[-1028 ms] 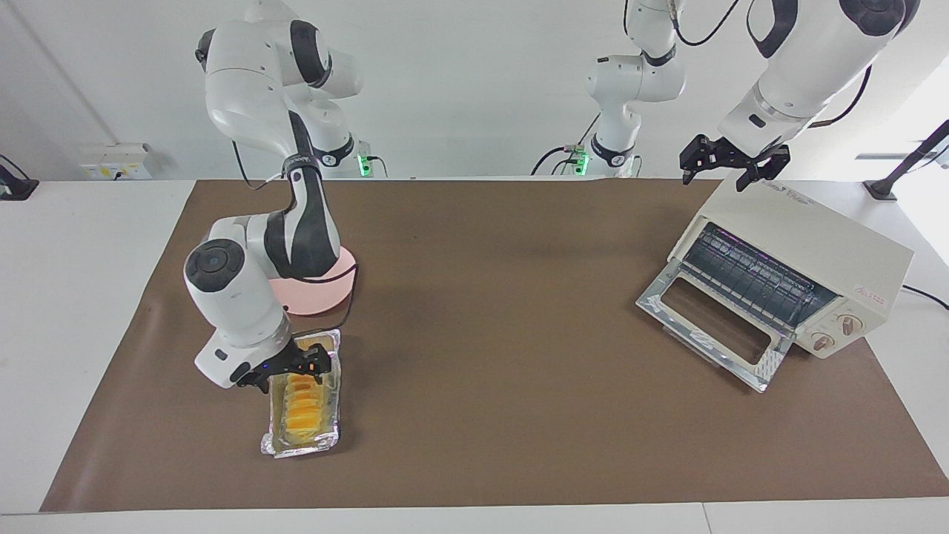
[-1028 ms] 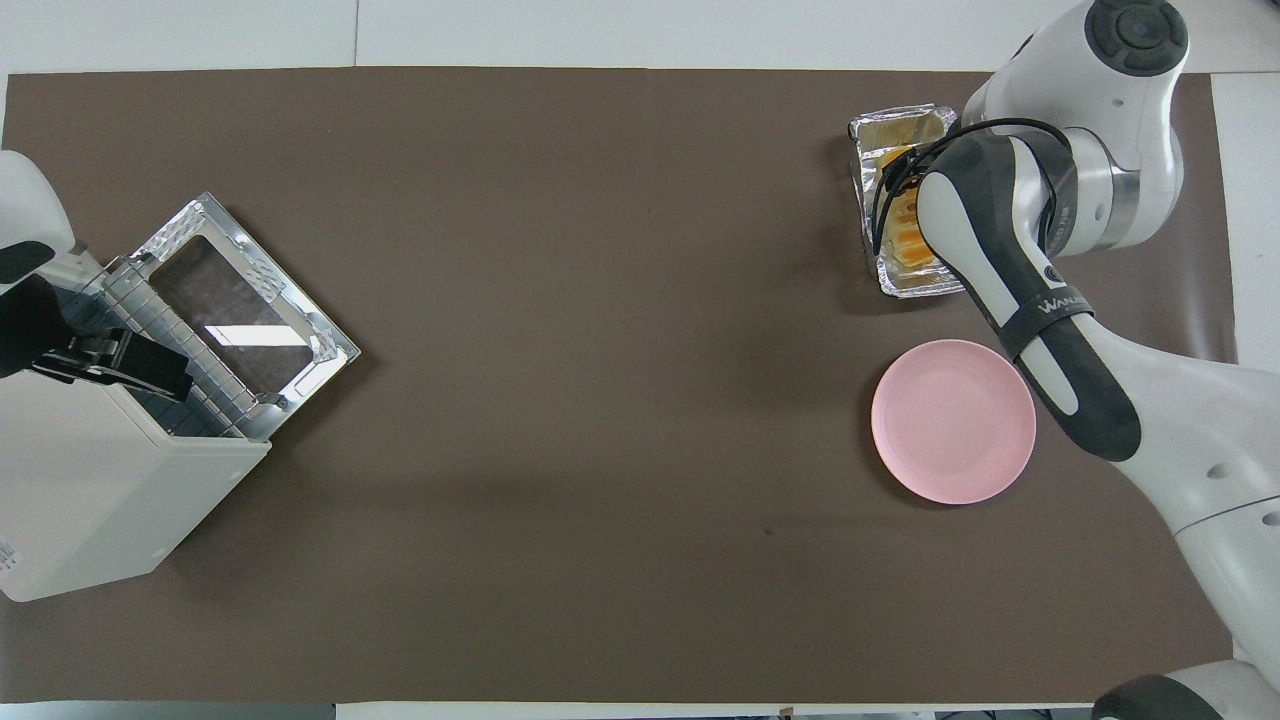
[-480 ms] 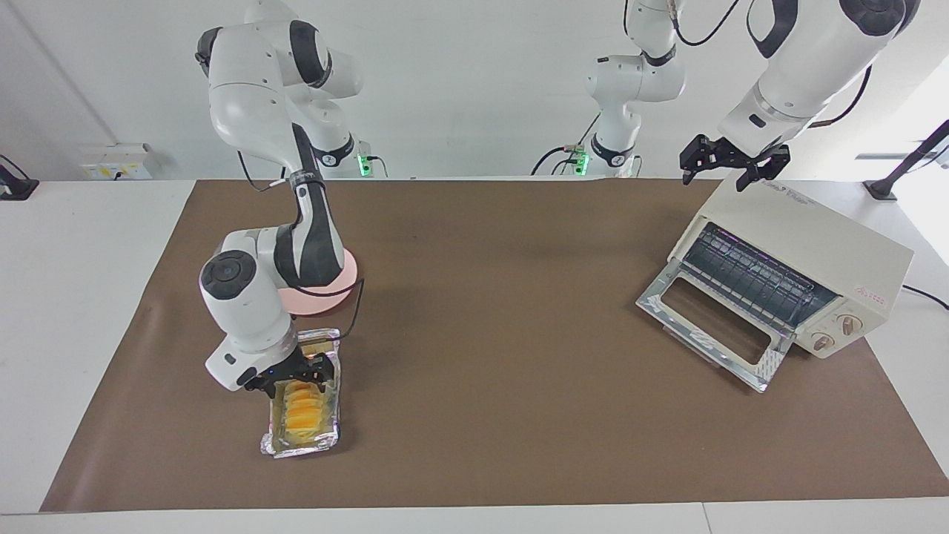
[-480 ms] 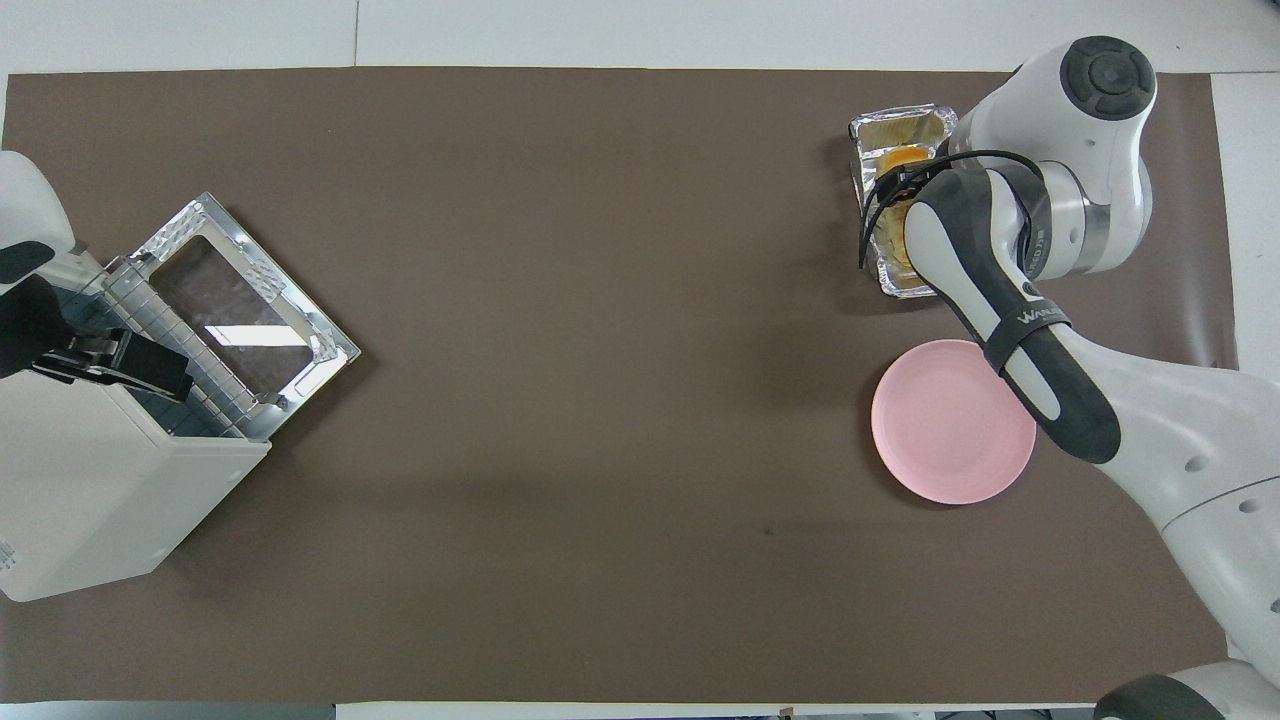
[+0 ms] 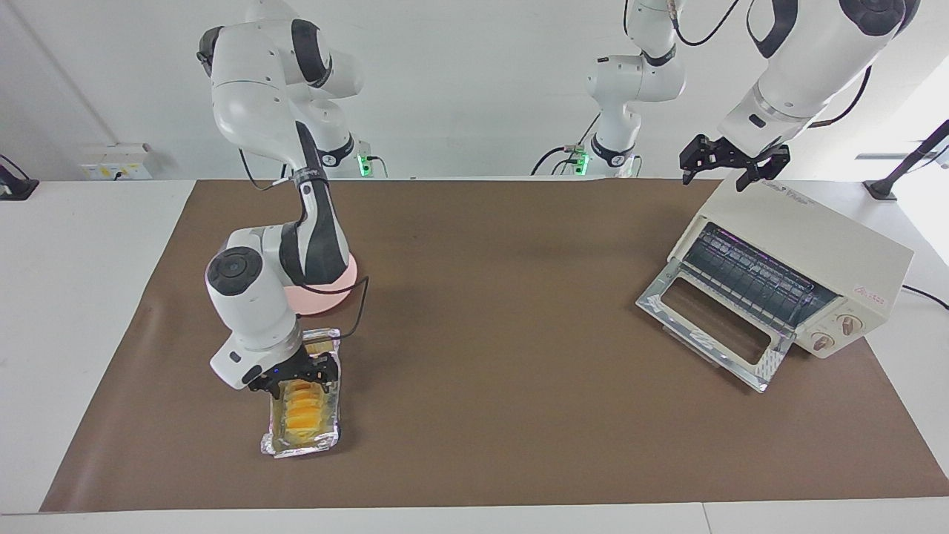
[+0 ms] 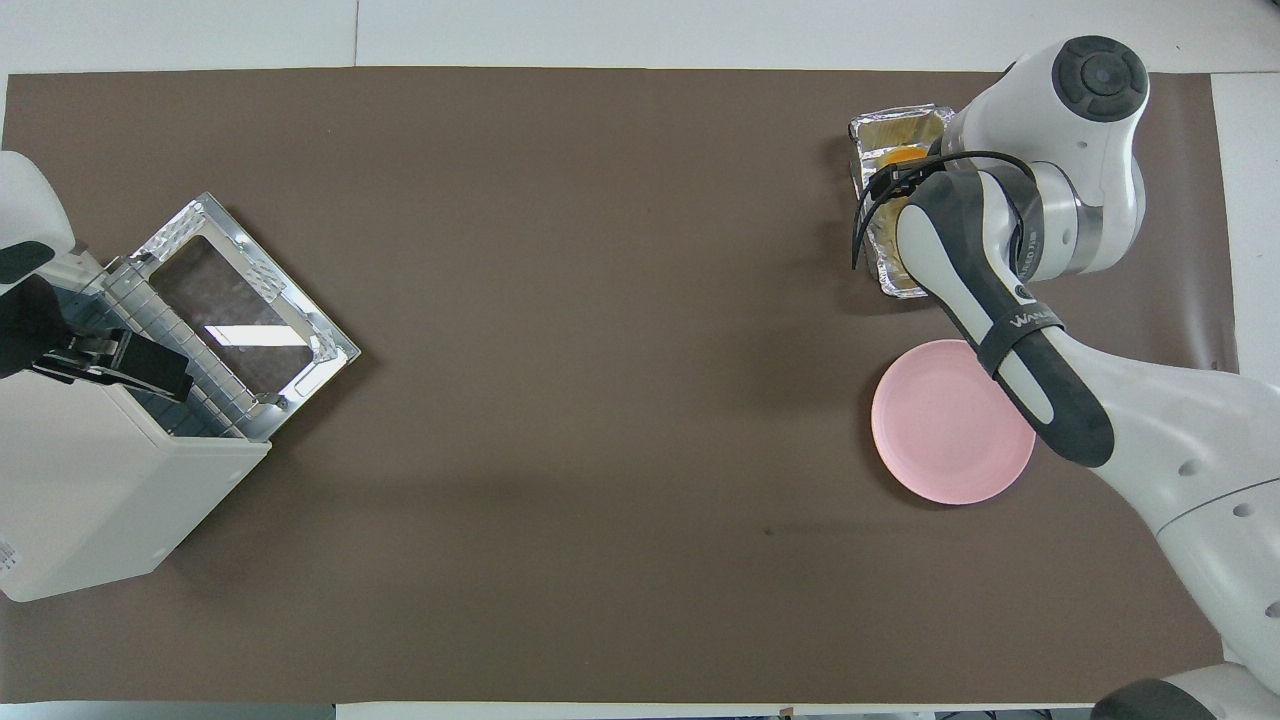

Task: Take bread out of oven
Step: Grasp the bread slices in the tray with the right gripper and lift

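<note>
Bread (image 5: 302, 410) lies in the foil tray (image 5: 304, 442) on the table (image 5: 489, 356), at the right arm's end and well apart from the oven (image 5: 801, 259), so it is already out. The right claw (image 5: 294, 374) sits low over the tray's nearer end, fingers apart astride the loaf, not clamped on it. The main risk, as I judge it, is that the light tray gets caught by a fingertip and dragged or tipped when the claw closes or lifts; a grip this near the loaf's end could also let it swing and drop short of the plate (image 5: 324, 297). The left claw (image 5: 732, 165) waits over the oven's top, fingers apart, holding nothing; the oven door (image 5: 712, 326) hangs open. Compared with a second ago, the right arm has straightened and the claw has shifted slightly along the tray; the left arm has not moved.
</note>
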